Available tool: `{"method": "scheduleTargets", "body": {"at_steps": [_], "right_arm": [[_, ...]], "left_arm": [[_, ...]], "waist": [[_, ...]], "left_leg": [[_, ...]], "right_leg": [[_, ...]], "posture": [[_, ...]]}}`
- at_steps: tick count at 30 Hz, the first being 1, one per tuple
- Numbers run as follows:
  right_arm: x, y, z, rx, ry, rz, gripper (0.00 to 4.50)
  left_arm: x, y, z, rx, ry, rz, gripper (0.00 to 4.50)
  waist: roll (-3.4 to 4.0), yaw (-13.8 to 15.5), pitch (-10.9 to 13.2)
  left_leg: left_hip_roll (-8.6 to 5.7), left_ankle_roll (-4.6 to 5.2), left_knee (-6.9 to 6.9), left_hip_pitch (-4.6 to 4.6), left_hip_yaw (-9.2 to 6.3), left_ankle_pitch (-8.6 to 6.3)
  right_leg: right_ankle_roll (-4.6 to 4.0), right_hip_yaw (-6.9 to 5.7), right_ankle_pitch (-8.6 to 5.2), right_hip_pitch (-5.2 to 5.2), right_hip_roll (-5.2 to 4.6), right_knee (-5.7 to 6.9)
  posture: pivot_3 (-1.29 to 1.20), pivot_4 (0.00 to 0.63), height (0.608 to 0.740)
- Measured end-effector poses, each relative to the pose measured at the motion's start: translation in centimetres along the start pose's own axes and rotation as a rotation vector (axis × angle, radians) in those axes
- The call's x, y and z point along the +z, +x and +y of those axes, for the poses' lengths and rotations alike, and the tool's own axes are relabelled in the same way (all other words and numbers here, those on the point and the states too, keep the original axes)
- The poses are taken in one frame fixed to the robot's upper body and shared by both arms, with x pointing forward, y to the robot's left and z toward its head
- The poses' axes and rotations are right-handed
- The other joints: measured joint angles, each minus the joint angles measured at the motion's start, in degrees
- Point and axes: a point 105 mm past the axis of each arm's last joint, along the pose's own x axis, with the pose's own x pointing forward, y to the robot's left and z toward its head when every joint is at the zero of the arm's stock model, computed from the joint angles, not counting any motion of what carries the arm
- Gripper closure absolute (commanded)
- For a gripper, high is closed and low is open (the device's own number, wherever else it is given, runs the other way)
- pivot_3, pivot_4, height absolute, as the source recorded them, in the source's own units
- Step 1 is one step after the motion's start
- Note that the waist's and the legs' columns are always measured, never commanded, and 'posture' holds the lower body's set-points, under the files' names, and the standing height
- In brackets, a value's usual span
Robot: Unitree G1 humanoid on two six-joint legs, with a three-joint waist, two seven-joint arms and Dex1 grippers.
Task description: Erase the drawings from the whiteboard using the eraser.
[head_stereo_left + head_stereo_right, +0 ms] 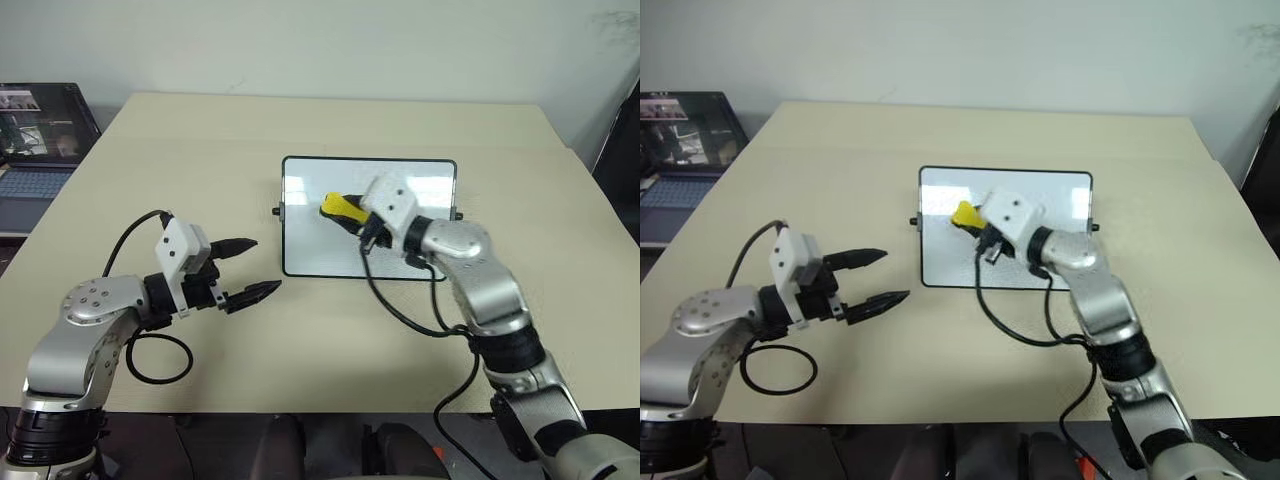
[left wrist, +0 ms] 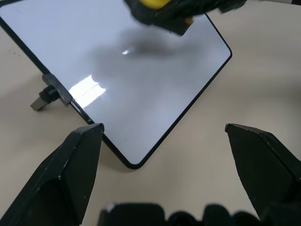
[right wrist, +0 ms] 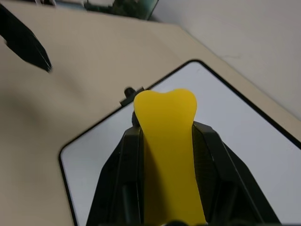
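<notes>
We see the table [image 1: 300, 350], then the whiteboard [image 1: 330, 250] at centre frame. Our right gripper [image 1: 345, 212], clamped on the eraser [image 1: 341, 206], hovers over it; a hard push could slide the board. Our left gripper [image 1: 252, 268] gapes empty at lower left.

We look down on a pale beige table [image 1: 330, 120] with a smooth matte top, set close to a plain off-white wall [image 1: 320, 40] that runs behind its far edge. To the left, beside the table, we see an open laptop [image 1: 40, 140] with its screen lit. A dark object [image 1: 620, 150] stands at the right edge. Even, soft light falls across the tabletop.
</notes>
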Motion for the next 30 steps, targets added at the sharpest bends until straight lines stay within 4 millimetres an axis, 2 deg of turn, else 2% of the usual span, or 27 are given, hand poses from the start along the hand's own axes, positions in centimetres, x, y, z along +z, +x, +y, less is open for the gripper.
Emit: {"method": "scheduleTargets", "body": {"at_steps": [5, 7, 9, 11, 14, 19, 24, 27, 30], "right_arm": [[-1.2, -4.2, 1.6, 0.01, 0.161, -0.016, 3.43], [-1.7, -6.2, 2.0, -0.047, 0.196, -0.02, 3.43], [-3.3, -8.0, 2.4, -0.125, 0.245, 0.015, 3.43], [-4.9, -9.0, 2.8, -0.179, 0.27, 0.059, 3.43], [-6.0, -10.2, 2.8, -0.232, 0.214, 0.099, 3.43], [-8.0, -11.6, 2.6, -0.309, 0.187, 0.148, 3.43], [-8.0, -12.4, 2.0, -0.357, 0.15, 0.149, 3.43], [-7.3, -12.1, 1.3, -0.375, 0.126, 0.123, 3.43], [-5.2, -11.1, -0.2, -0.395, 0.065, 0.053, 3.43]], "left_arm": [[0.7, 0.2, -0.3, -0.011, 0.028, -0.015, 0.0], [0.9, 0.3, -0.3, -0.001, 0.031, -0.032, 0.0], [0.8, 0.5, -0.1, 0.024, 0.015, -0.047, 0.0], [0.4, 0.6, 0.1, 0.038, -0.007, -0.052, 0.0], [0.2, 0.8, 0.0, 0.029, -0.018, -0.05, 0.0], [-0.2, 1.4, -0.9, -0.045, -0.007, -0.039, 0.0], [-0.4, 1.9, -1.4, -0.101, 0.019, -0.029, 0.0], [0.3, 2.4, -1.2, -0.107, 0.046, -0.044, 0.0], [1.2, 3.0, -0.8, -0.098, 0.069, -0.07, 0.0]], "waist": [[0.0, 0.0, 0.0], [0.0, 0.0, 0.0], [-0.01, 0.0, 0.0], [0.0, -0.1, 0.0], [0.0, -0.4, 0.0], [0.0, -0.1, 0.0], [0.0, -0.1, 0.0], [0.0, -0.1, 0.0], [0.0, -0.2, 0.0]], "left_leg": [[-0.02, 0.0, -0.04, 0.0, 0.02, 0.0], [-0.03, 0.0, -0.05, 0.01, 0.02, 0.0], [-0.03, 0.0, -0.05, 0.03, 0.01, 0.0], [-0.04, 0.0, -0.03, 0.04, 0.03, 0.0], [-0.04, 0.0, -0.02, 0.1, 0.05, 0.0], [-0.04, 0.0, -0.02, 0.08, 0.13, 0.0], [-0.02, 0.0, -0.02, 0.08, 0.13, 0.0], [-0.03, 0.0, 0.0, 0.09, 0.14, 0.01], [-0.03, 0.0, 0.07, 0.09, 0.14, 0.01]], "right_leg": [[0.01, 0.03, -0.01, 0.0, 0.0, -0.01], [0.01, 0.03, -0.01, 0.01, 0.0, -0.01], [0.02, 0.02, -0.02, 0.02, 0.01, 0.0], [0.02, 0.04, -0.02, 0.02, 0.02, 0.05], [0.02, 0.09, -0.02, 0.03, 0.06, 0.06], [0.02, 0.09, -0.01, 0.04, 0.31, 0.04], [0.02, 0.09, -0.01, 0.05, 0.33, 0.05], [0.02, 0.1, -0.01, 0.05, 0.34, 0.08], [0.02, 0.12, -0.01, 0.05, 0.36, 0.1]], "posture": [[0.0, 0.15, 0.74], [0.0, 0.15, 0.74], [0.0, 0.15, 0.74], [0.0, 0.15, 0.74], [0.0, 0.15, 0.74], [0.0, 0.15, 0.74], [0.0, 0.15, 0.74], [0.0, 0.15, 0.74], [0.0, 0.15, 0.74]]}}
